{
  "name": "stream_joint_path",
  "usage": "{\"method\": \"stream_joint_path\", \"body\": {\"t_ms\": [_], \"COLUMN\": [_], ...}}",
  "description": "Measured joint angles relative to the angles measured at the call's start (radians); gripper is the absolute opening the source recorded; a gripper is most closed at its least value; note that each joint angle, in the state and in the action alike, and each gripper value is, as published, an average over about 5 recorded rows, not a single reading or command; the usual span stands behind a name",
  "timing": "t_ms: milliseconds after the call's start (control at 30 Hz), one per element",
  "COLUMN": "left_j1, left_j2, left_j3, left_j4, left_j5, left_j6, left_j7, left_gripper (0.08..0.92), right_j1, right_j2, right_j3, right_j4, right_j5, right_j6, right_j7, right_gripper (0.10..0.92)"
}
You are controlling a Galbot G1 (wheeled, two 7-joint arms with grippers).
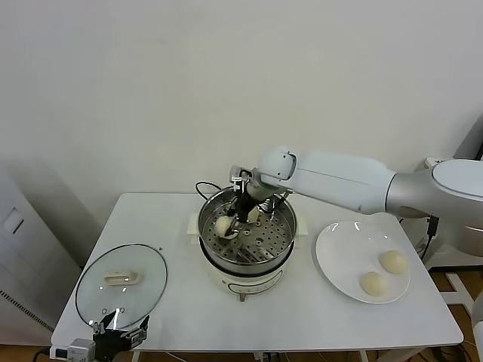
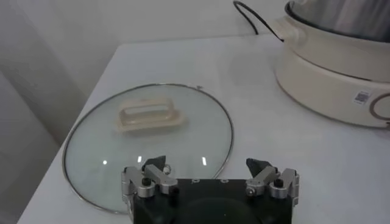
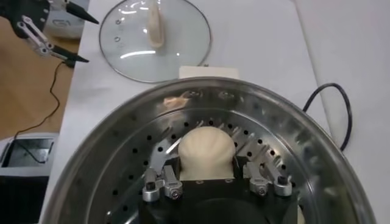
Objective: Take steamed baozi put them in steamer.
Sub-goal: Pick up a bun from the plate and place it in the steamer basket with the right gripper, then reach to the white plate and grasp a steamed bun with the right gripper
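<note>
While two baozi sit on the white plate at the robot's right, a third baozi is inside the steamer, held between the right gripper's fingers just above the perforated tray. Right wrist view shows the bun clamped between the jaws, low over the tray holes, not released. A pale rounded shape beside the gripper in the pot may be a fourth bun already placed; arm partly hides it, can't confirm. Judgement: about halfway, maybe slightly more. This bun needs letting go, then the two on the plate remain to be moved. The glass lid lies flat on the white table to the left of the steamer, well apart from it. Left gripper is parked at the near table edge beside the lid, jaws spread apart, holding nothing.
</note>
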Motion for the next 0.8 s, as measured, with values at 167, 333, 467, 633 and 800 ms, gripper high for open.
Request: {"method": "stream_joint_path", "body": {"t_ms": [167, 333, 467, 633, 800], "left_j1": [0.002, 0.002, 0.002, 0.004, 0.006], "left_j2": [0.0, 0.0, -0.001, 0.002, 0.004], "left_j3": [-0.001, -0.002, -0.001, -0.001, 0.0], "left_j4": [0.003, 0.003, 0.003, -0.001, -0.007], "left_j5": [0.0, 0.0, 0.0, 0.0, 0.0], "left_j6": [-0.003, -0.004, -0.004, -0.004, -0.004], "left_j7": [0.0, 0.0, -0.001, -0.001, -0.001], "left_gripper": [0.823, 0.823, 0.823, 0.823, 0.823], "right_j1": [-0.01, 0.005, 0.043, 0.122, 0.198], "right_j2": [0.001, -0.015, -0.051, -0.134, -0.25], "right_j3": [0.009, 0.013, 0.006, -0.016, -0.043], "right_j4": [-0.004, 0.004, 0.019, 0.046, 0.08], "right_j5": [-0.005, -0.012, -0.031, -0.083, -0.154], "right_j6": [0.001, 0.005, 0.016, 0.053, 0.105], "right_j7": [0.01, -0.006, -0.055, -0.155, -0.267], "right_gripper": [0.653, 0.781, 0.82, 0.823, 0.823]}}
